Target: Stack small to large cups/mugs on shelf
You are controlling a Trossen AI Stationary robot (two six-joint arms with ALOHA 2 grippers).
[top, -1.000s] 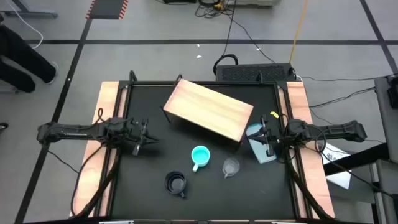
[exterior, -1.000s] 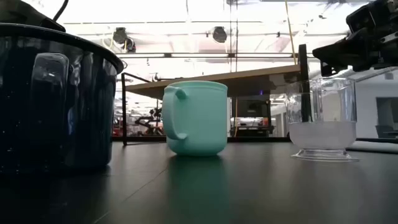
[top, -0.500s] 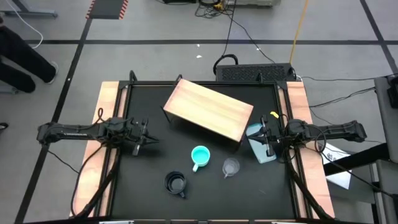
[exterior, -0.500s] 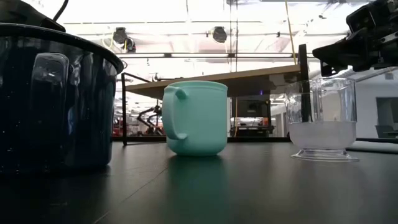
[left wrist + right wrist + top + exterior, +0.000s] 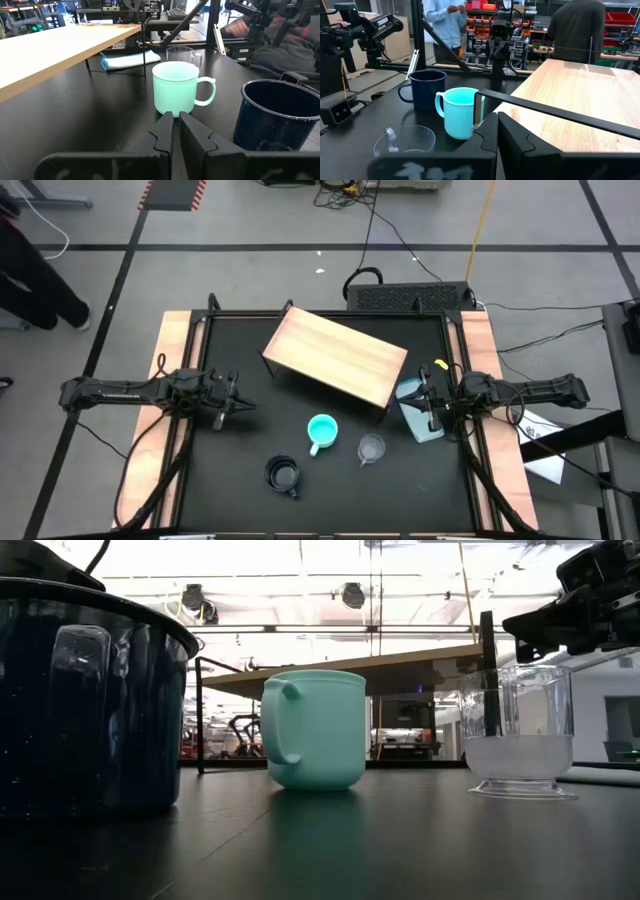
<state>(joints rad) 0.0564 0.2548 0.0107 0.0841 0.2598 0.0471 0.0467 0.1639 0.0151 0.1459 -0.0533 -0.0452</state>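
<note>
Cups [image 5: 322, 431] stand untouched between both hands, left [image 5: 243, 406] seemingly and right [image 5: 425, 402] closed, empty.

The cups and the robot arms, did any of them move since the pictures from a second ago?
No, nothing on the table moved. The turquoise mug, the clear cup and the black mug stand where they were in front of the shelf. The left gripper and right gripper wait at the table's sides, jaws shut, holding nothing.

Two dark slim jointed arms, looping black cables alongside, left hand [image 5: 238, 406] and right hand [image 5: 424, 402] with black angular fingers
</note>
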